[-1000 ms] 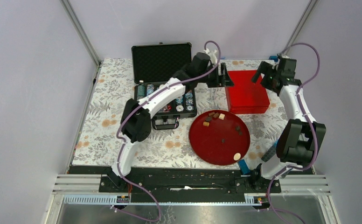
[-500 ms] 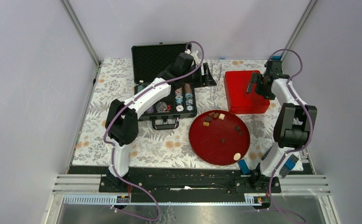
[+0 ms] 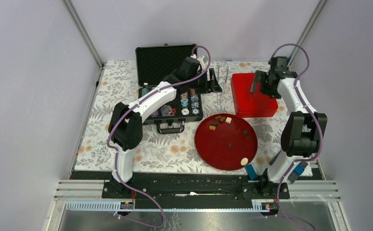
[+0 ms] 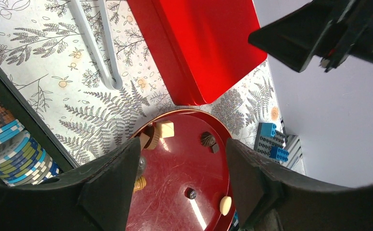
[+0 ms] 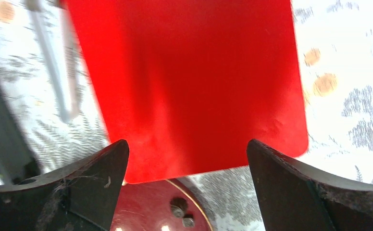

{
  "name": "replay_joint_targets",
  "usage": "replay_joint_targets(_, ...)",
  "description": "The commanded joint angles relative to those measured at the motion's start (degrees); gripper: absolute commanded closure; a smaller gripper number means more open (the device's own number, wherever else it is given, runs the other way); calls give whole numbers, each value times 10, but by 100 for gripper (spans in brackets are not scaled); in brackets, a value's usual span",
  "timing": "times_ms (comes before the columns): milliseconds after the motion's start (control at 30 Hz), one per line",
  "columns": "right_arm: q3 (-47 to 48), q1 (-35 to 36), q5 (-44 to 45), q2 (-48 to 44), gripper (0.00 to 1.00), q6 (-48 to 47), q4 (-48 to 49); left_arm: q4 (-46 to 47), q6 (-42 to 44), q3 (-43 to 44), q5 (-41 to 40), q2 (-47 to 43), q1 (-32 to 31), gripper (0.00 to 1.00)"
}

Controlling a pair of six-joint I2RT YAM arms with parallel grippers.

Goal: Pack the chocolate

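Observation:
The chocolate (image 3: 221, 119) lies as small dark, tan and cream pieces on a round red plate (image 3: 223, 154). In the left wrist view a cream cube (image 4: 165, 129), a dark lump (image 4: 207, 139) and a cream oval (image 4: 225, 205) show on that plate (image 4: 175, 168). My left gripper (image 3: 212, 85) hangs open and empty beside the case, above the table, and looks down at the plate between its jaws (image 4: 182, 144). My right gripper (image 3: 260, 86) is open and empty over the shut red box (image 3: 252, 101). In its own view (image 5: 187, 144) the box (image 5: 189, 72) fills the top.
An open black case (image 3: 167, 62) holding poker chips (image 3: 189, 102) stands at the back left. Metal tongs (image 3: 221, 86) lie between the case and the red box. Blue toy bricks (image 3: 276, 159) sit by the right arm's base, right of the plate.
The left gripper has swung left, from the red box's left edge back beside the case. The right gripper has moved left and now sits over the red box. Both stay open.

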Motion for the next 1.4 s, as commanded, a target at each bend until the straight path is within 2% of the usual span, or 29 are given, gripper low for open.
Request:
replay_joint_targets(0,67,32,-15,1,0,9,-11,15,12,-1,-7,-47,2,32)
replay_joint_targets(167,21,45,-18,22,0,9,-12,12,15,-11,-11,-51,3,31)
replay_joint_targets(333,-86,57,-15,-10,0,8,9,9,16,-21,-8,-55,5,31)
replay_joint_targets(467,-108,57,-7,-36,0,5,8,7,18,-27,-8,-60,5,31)
replay_joint_targets(733,24,56,0,-27,0,8,-10,7,17,-35,-11,-72,6,31)
replay_joint_targets(967,167,56,5,97,0,11,-33,7,19,-47,-16,-80,6,31)
replay_joint_targets(1067,189,57,1,136,0,14,-51,7,19,-52,-15,-80,7,30)
replay_joint_targets(1367,-45,57,30,17,0,12,5,11,19,-71,-7,-85,7,30)
